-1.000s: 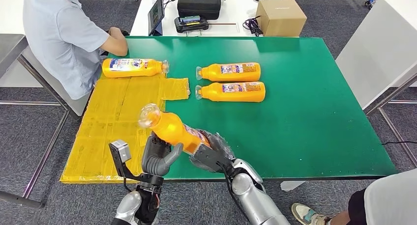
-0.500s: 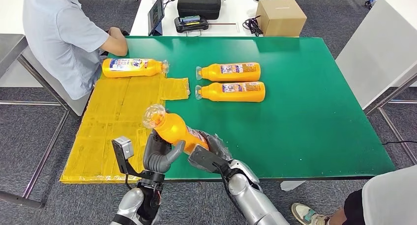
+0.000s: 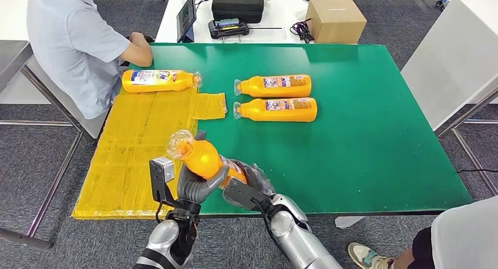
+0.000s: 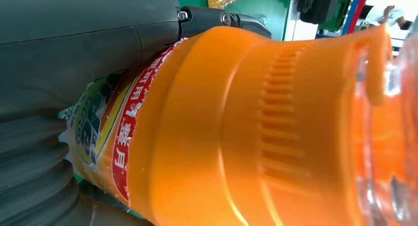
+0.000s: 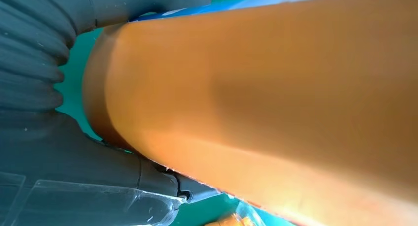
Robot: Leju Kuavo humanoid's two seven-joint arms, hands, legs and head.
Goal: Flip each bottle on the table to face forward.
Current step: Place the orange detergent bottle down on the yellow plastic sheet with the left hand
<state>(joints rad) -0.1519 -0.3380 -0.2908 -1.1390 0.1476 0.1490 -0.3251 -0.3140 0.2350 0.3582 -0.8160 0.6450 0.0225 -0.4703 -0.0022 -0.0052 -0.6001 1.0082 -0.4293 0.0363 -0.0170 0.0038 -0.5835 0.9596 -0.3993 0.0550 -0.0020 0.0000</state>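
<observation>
Your left hand (image 3: 197, 184) and right hand (image 3: 249, 184) both clasp one orange bottle (image 3: 202, 157), tilted above the green table's (image 3: 364, 140) near edge. A loosened grip risks it dropping off that edge. Three bottles (image 3: 276, 97) lie farther back; a person (image 3: 70, 40) sits far left.

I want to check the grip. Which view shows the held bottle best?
The head view: most of the held bottle shows, tilted, between the left robot hand and the right robot hand. The left wrist view shows its neck and label close up; the right wrist view, plain orange body.
</observation>
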